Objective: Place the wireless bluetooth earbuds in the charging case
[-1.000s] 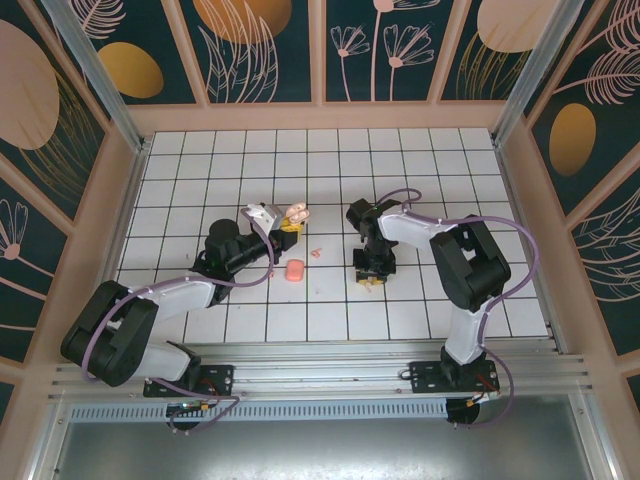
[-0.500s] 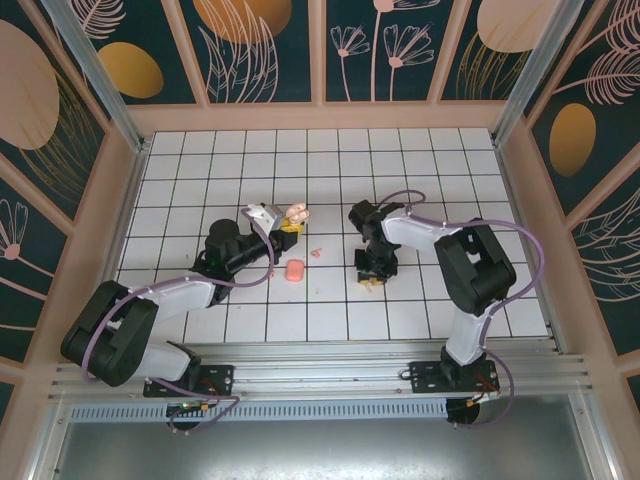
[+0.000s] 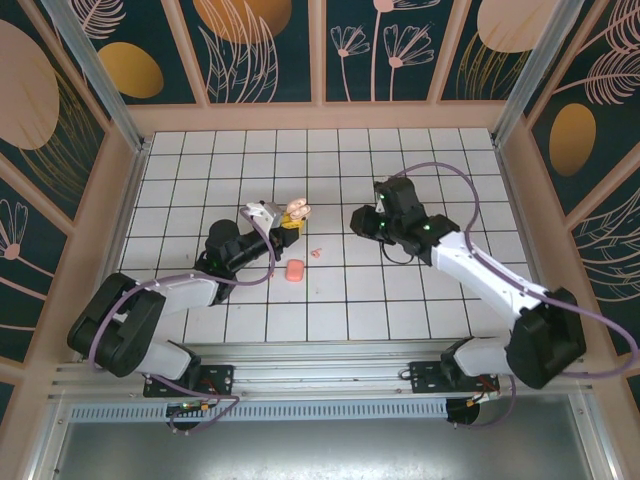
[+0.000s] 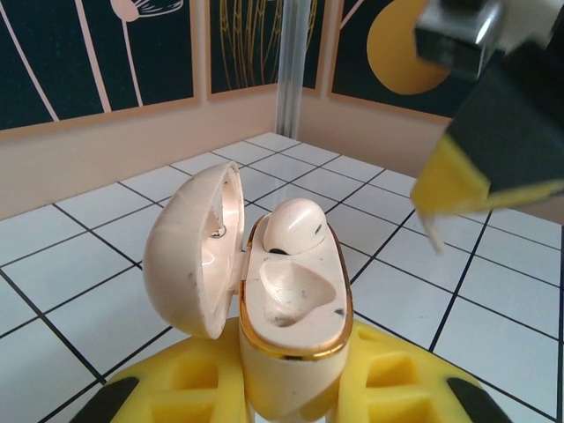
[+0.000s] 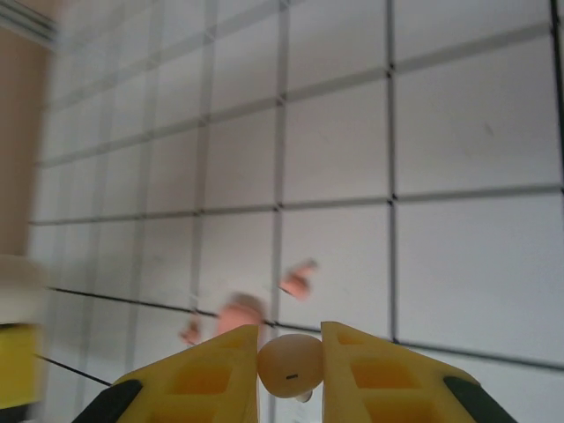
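My left gripper (image 4: 295, 388) is shut on the cream, gold-rimmed charging case (image 4: 295, 352), held upright with its lid (image 4: 189, 256) swung open to the left. One cream earbud (image 4: 293, 225) sits in the far socket; the near socket (image 4: 295, 295) is bare. In the top view the case (image 3: 297, 210) is off the tiles at my left gripper (image 3: 285, 224), and my right gripper (image 3: 358, 222) hovers about one tile to its right. That right gripper (image 5: 291, 352) is shut on a second cream earbud (image 5: 291, 368), pinched between its yellow fingers.
A salmon-pink rounded box (image 3: 295, 270) lies on the white tiled floor (image 3: 420, 300) in front of the case, with small pink bits (image 3: 316, 252) beside it. Wooden walls ring the floor. The right gripper's black and yellow body (image 4: 493, 150) looms at the case's upper right.
The right arm has lifted off the tiles near the front and swung up and back toward the case. Its jaws have closed a little further on the earbud. The left arm holds still.
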Controlling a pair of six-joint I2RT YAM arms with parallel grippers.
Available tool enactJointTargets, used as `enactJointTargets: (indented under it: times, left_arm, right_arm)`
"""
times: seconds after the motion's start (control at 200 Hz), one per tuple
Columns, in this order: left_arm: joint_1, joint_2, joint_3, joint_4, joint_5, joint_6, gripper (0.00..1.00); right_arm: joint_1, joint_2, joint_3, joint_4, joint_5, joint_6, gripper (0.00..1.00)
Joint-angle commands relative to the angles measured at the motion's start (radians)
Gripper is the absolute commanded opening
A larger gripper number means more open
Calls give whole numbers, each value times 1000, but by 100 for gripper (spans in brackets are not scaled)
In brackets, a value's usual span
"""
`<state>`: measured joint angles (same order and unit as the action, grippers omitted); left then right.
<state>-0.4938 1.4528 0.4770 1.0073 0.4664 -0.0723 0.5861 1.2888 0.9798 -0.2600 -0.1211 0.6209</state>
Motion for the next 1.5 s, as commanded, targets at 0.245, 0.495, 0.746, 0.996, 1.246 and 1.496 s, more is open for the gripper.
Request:
enactJointTargets:
  times: [0.245, 0.495, 0.746, 0.996, 1.246, 1.496]
  left_arm:
    - [-15, 50, 72, 91, 45, -29, 12]
    - [-20, 54, 89, 92, 49, -34, 12]
    - [-20, 48, 95, 88, 51, -34, 12]
    - [-20, 36, 103, 64, 52, -23, 12]
    - [-20, 25, 107, 65, 49, -29, 12]
    - [-20, 17, 107, 75, 44, -41, 12]
  right_arm:
    - [115, -56, -41, 435, 54, -77, 21]
    - [193, 9, 18, 466, 67, -134, 21]
    - [227, 80, 84, 453, 57, -173, 21]
    - [236, 135, 140, 427, 46, -212, 21]
    - [244, 152, 145, 399, 56, -222, 21]
    - [245, 136, 122, 357, 78, -228, 21]
